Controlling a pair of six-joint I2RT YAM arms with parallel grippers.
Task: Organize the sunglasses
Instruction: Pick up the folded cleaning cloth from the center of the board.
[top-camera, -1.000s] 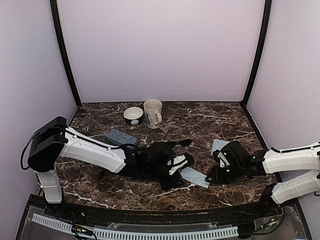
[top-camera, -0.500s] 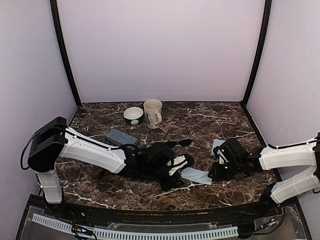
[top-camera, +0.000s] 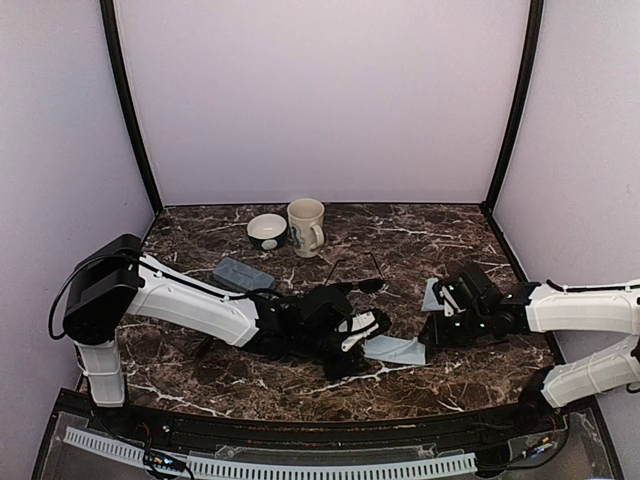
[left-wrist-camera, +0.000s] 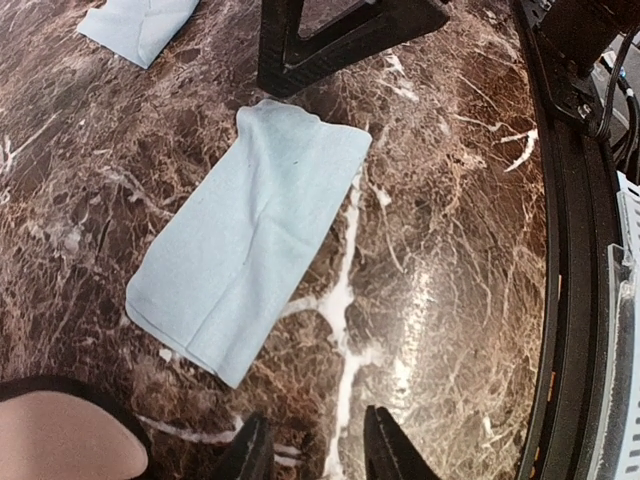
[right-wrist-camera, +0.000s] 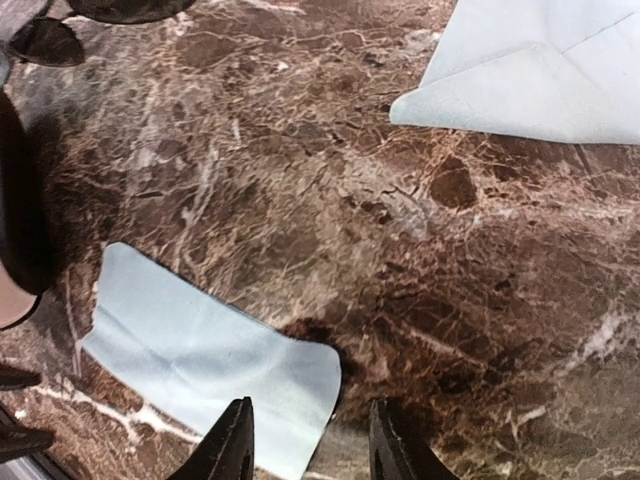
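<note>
One pair of black thin-framed sunglasses (top-camera: 356, 284) lies on the marble behind my left gripper, its dark lenses (right-wrist-camera: 45, 42) showing at the right wrist view's top left corner. My left gripper (top-camera: 362, 338) (left-wrist-camera: 315, 455) hovers low over bare marble, open, with nothing between its fingers. A light blue cloth (top-camera: 393, 348) (left-wrist-camera: 250, 240) (right-wrist-camera: 200, 350) lies just ahead of it. My right gripper (top-camera: 432, 330) (right-wrist-camera: 312, 445) is open just above that cloth's right corner and holds nothing.
A second light blue cloth (top-camera: 433, 293) (right-wrist-camera: 540, 70) lies behind the right gripper. A grey-blue case (top-camera: 243, 273), a bowl (top-camera: 267, 231) and a mug (top-camera: 306, 226) stand at the back left. A black-rimmed, pale pink thing (left-wrist-camera: 50, 430) lies beside the left gripper.
The right gripper closed on the cloth's right end, pulled it up and back so that end swung back, then opened and drew back. The left arm hardly moved.
</note>
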